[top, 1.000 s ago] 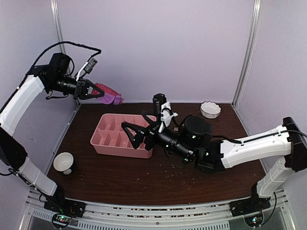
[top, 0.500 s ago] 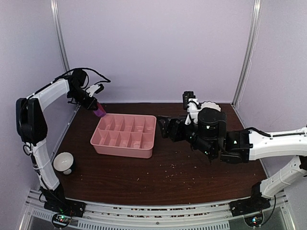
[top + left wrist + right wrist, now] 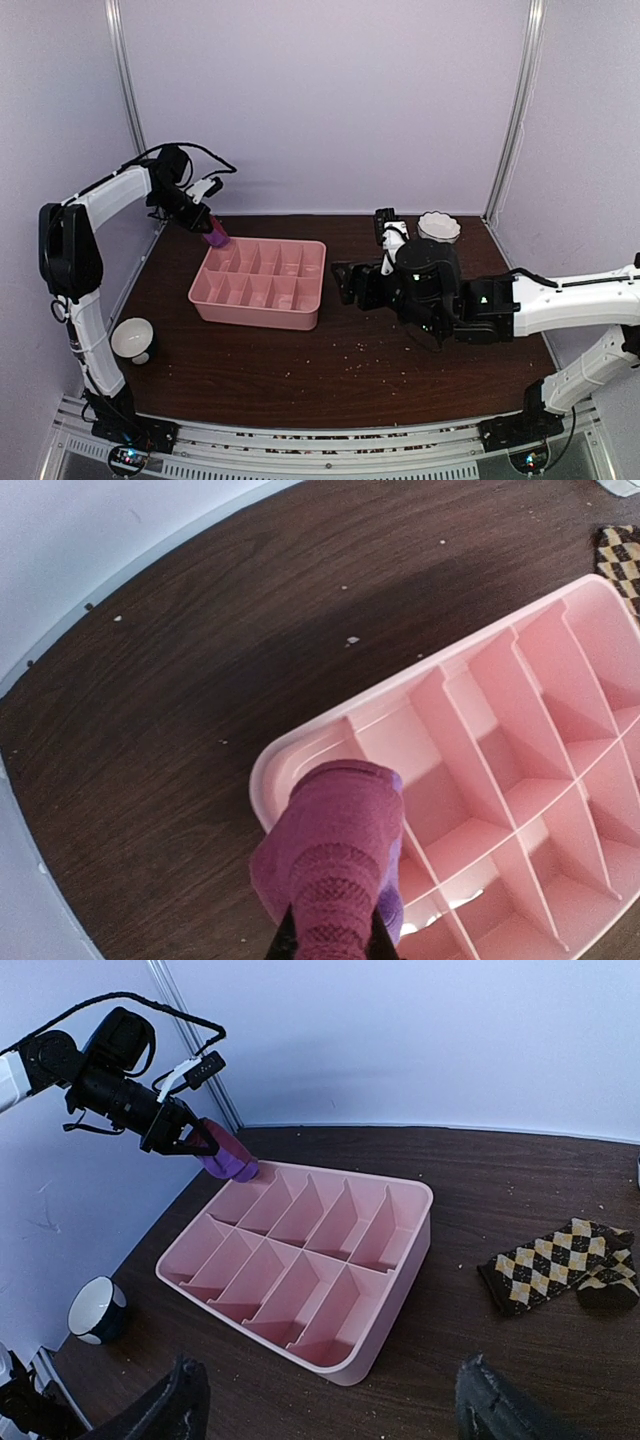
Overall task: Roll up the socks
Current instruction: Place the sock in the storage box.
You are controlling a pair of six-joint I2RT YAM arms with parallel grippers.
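Observation:
My left gripper (image 3: 203,223) is shut on a rolled magenta-pink sock (image 3: 335,850) with purple showing at its side. It holds the sock (image 3: 215,239) just above the far-left corner of the pink divided tray (image 3: 250,310). In the right wrist view the sock (image 3: 228,1160) hangs at that corner of the tray (image 3: 400,1300). A dark brown-and-tan checkered sock (image 3: 560,1260) lies flat on the table right of the tray; the right arm hides it from above. My right gripper (image 3: 335,1405) stands open and empty, low over the table just right of the tray (image 3: 345,283).
A white bowl (image 3: 438,227) sits at the back right of the table. A small dark-and-white cup (image 3: 132,340) stands near the front left. The tray's compartments (image 3: 520,750) hold nothing. Crumbs dot the dark wooden tabletop. Walls close in on three sides.
The left arm has brought the sock down from high at the left to the tray's far-left corner. The right arm has drawn back from over the tray to its right side.

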